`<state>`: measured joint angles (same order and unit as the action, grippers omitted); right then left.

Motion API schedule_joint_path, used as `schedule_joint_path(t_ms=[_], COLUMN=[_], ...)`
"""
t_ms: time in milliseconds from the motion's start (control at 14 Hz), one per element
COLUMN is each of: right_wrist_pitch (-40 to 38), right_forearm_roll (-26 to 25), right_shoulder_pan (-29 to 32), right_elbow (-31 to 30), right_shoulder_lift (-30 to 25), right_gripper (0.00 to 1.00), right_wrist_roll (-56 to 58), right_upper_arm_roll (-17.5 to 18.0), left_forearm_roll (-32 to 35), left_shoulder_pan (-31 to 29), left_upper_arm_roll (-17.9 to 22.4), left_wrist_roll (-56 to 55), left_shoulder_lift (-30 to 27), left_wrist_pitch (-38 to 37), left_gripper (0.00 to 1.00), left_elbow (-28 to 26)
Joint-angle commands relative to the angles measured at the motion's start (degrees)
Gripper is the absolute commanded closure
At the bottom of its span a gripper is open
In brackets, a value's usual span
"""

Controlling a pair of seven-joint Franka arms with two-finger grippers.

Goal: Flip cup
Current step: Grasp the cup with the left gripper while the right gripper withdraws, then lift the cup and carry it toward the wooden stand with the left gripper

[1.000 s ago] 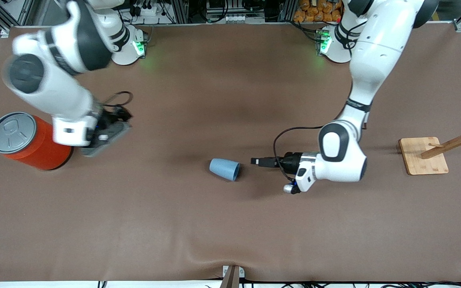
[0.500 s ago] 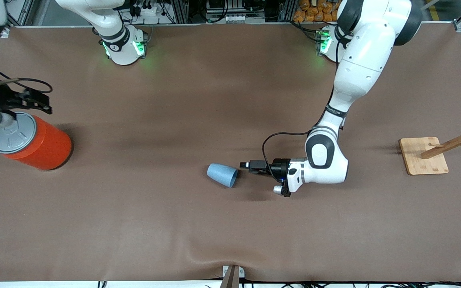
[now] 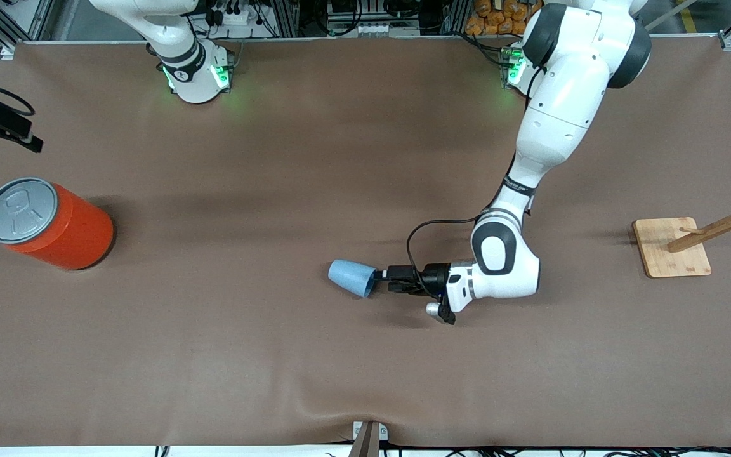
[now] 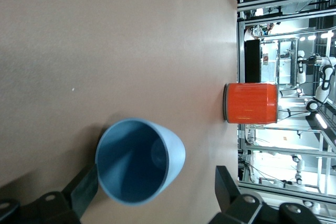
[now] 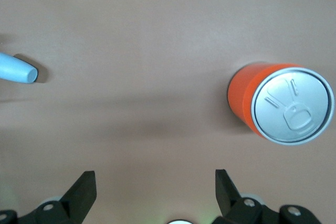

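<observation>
Left gripper [image 3: 383, 280] low at the mouth of the cup [image 3: 351, 278], fingers [image 4: 84, 196] spread apart with one at the rim

Lying on its side near the table [image 3: 315, 158] centre, the cup points its opening toward 3 o'clock in the front view, at the left arm; right gripper [image 5: 155, 188] waits spread wide over the table edge at 9 o'clock, above the upright orange can [image 3: 47, 224]; a wooden rack [image 3: 695, 241] stands at 3 o'clock

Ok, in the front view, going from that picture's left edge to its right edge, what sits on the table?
Large orange cylinder with grey lid → small light-blue tapered plastic cup lying on its side → left gripper at the cup's mouth → wooden peg stand on square base.
</observation>
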<state>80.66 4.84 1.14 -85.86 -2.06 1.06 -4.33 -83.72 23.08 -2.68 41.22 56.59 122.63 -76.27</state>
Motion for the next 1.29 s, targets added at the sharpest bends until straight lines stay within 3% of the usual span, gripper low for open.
schedule_joint_path(t_ms=[0,357,500,571,714,786,1071,1214], right_wrist_pitch=[-2.6,-2.3,-2.3,-2.5,-2.2,-2.7,-2.5,-2.6], right_forearm_roll=[0.5,-5.3,-5.2,-5.2,-4.8,-4.7,-4.1,-4.1], right_shoulder_pan=[-2.3,-3.6,-3.5,-3.3,-3.0,-3.0,-2.9,-3.3], right_elbow=[-0.3,1.0,1.0,1.0,2.3,3.5,3.5,3.3], right_shoulder_lift=[-0.7,-0.7,-0.7,-0.7,-0.6,-0.4,0.3,0.3], right_gripper=[0.0,0.0,0.0,0.0,0.0,0.0,0.0,0.0], right_wrist_roll=[-5.2,-2.0,-0.6,-0.6,-0.3,-0.5,-1.1,-1.0], right_upper_arm_roll=[-1.8,-1.3,-1.4,-1.6,-1.9,-1.8,-1.8,-1.7], left_forearm_roll=[-3.4,-5.7,-5.7,-5.7,-5.8,-5.8,-4.2,0.2], left_shoulder_pan=[1.9,4.9,5.3,5.6,6.4,6.6,5.9,5.6], left_upper_arm_roll=[0.3,0.5,0.4,0.4,0.3,0.3,0.7,0.7], left_wrist_roll=[1.8,1.8,1.8,1.8,1.6,1.4,0.1,-3.8], left_shoulder_lift=[1.9,2.4,2.5,2.4,2.1,1.9,-0.4,-1.7], left_wrist_pitch=[2.2,5.0,5.1,5.1,5.0,5.1,4.7,4.7], left_gripper=[0.03,0.1,0.22,0.42,0.94,1.0,1.0,1.0], left_elbow=[3.1,3.1,2.8,2.5,2.2,2.2,0.8,0.7])
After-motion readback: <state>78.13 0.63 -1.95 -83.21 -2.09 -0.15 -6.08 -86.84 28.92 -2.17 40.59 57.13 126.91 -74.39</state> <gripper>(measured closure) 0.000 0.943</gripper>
